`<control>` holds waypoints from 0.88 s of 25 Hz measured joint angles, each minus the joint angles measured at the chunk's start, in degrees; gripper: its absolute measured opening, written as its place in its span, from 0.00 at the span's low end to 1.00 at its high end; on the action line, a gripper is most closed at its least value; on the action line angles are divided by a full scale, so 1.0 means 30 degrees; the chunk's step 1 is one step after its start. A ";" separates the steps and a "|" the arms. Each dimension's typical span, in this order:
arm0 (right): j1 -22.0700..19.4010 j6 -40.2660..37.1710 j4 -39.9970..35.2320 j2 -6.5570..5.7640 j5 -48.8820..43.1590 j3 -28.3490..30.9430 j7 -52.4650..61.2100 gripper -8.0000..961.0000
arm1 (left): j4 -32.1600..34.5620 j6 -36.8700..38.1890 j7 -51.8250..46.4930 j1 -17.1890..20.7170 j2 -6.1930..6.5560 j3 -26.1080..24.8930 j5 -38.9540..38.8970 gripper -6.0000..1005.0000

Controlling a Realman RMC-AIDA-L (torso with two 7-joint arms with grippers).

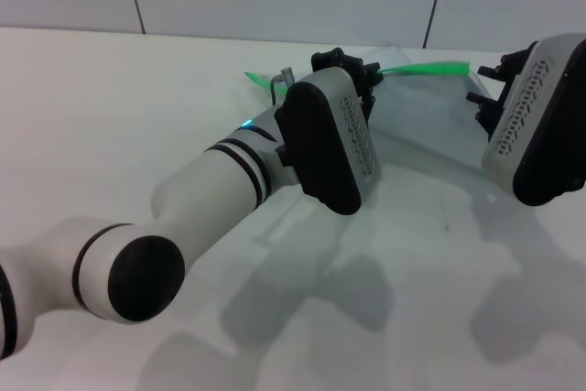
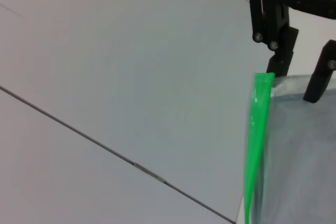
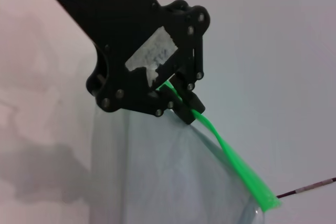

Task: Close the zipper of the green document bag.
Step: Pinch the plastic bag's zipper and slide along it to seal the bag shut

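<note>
We are clamping the left gripper (image 3: 176, 100) on the zipper (image 1: 430, 69) at the bag's (image 1: 430, 125) far edge; right gripper (image 2: 296, 72) is open at its corner. We judge steady tension keeps the pull straight.

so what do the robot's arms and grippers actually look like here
Both arms are glossy white tubes with black bands at the joints. The left arm ends in a black round joint cap and shows a small cyan light near the wrist. Each wrist carries a black-edged grey module with perforated slots. The left gripper and right gripper are black bolted metal linkages, each with a white paper label.
</note>
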 joint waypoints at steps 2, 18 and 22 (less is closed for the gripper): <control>0.0020 0.0020 0.0024 0.0000 0.0000 0.0009 0.0063 0.26 | 0.0001 0.0001 0.0000 -0.0002 0.0000 -0.0005 0.0000 0.06; 0.0900 -0.0103 0.1121 0.0018 0.0144 -0.0466 0.0637 0.26 | 0.0000 0.0000 0.0038 -0.0061 0.0000 0.0012 0.0000 0.06; 0.1477 -0.0096 0.1810 0.0013 0.0153 -0.0921 0.1069 0.26 | 0.0000 0.0017 0.0040 -0.0119 0.0000 0.0019 0.0000 0.06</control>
